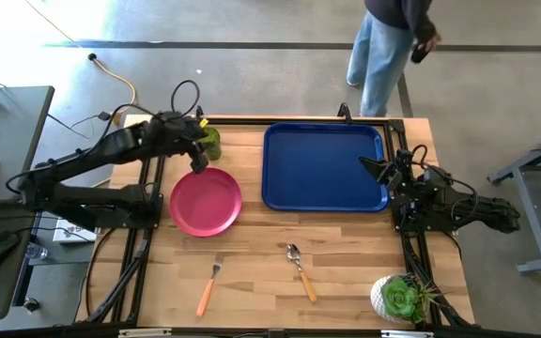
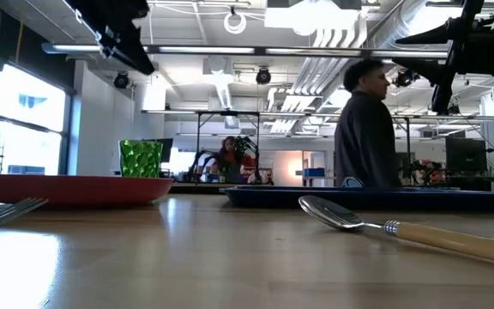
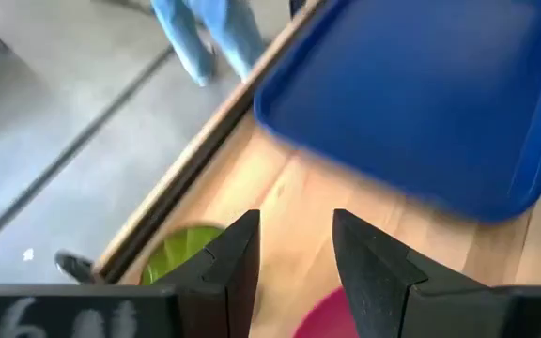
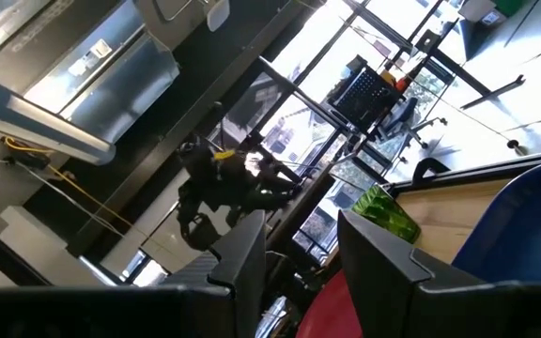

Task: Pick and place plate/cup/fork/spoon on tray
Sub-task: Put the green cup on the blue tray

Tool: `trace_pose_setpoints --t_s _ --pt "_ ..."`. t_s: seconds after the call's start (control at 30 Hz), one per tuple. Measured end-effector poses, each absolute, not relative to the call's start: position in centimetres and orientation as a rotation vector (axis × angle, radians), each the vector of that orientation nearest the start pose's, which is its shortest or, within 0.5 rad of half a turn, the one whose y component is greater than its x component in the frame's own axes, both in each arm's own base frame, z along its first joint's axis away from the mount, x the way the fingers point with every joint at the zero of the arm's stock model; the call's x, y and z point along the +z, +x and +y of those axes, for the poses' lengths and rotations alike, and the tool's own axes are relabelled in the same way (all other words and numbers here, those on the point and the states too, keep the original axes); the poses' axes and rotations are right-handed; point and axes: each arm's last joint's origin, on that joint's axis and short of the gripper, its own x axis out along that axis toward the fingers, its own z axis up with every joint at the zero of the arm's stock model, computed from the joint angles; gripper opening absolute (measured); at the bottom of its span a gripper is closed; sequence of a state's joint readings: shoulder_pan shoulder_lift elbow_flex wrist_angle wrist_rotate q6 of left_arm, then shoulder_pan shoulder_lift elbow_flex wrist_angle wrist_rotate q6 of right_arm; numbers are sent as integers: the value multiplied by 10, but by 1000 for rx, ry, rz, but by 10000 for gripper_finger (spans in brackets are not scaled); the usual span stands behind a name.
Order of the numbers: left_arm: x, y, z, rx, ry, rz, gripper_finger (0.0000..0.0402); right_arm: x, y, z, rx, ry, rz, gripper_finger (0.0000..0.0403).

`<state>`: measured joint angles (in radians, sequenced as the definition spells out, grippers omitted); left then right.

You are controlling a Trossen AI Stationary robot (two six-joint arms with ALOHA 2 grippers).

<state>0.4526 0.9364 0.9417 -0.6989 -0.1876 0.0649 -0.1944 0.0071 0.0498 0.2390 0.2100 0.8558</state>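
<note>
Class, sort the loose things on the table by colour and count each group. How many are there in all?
Pink: 1, the plate
Blue: 1, the tray
Green: 2, the cup and the potted plant
Orange-handled: 1, the fork
Tan-handled: 1, the spoon
Total: 6

A: What colours are on the surface (image 1: pixel 270 282)?

B: The surface itself is pale blond wood with plank lines. The tray (image 1: pixel 324 166) is solid deep blue, no pattern. The plate (image 1: pixel 206 201) is plain pink-magenta.

A: And the cup (image 1: pixel 211 142)?

B: Translucent green, with a faceted diamond pattern showing in the low view.

A: The cutlery?

B: The fork (image 1: pixel 208 285) and the spoon (image 1: pixel 301 271) each have silver metal ends; the fork's handle is orange, the spoon's tan.

A: Anything else coloured?

B: A green succulent (image 1: pixel 404 299) in a white pot (image 1: pixel 379 295). Both arms and their fingers (image 3: pixel 231 258) are black. A person (image 1: pixel 390 38) beyond the surface wears light blue jeans and a dark top.
</note>
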Motion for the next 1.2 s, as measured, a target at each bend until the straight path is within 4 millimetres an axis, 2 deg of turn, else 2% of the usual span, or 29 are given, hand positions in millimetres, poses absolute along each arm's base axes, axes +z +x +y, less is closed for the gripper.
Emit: trace_pose_setpoints --t_s 0.23,0.6,1.2 --pt "296 170 98 545 -4 893 127 202 88 -23 -256 838 -436 126" --pt "268 184 125 551 -92 1034 127 201 88 -23 -261 830 -422 126" --pt "239 191 150 571 -184 1154 127 201 88 -23 -237 828 -407 126"
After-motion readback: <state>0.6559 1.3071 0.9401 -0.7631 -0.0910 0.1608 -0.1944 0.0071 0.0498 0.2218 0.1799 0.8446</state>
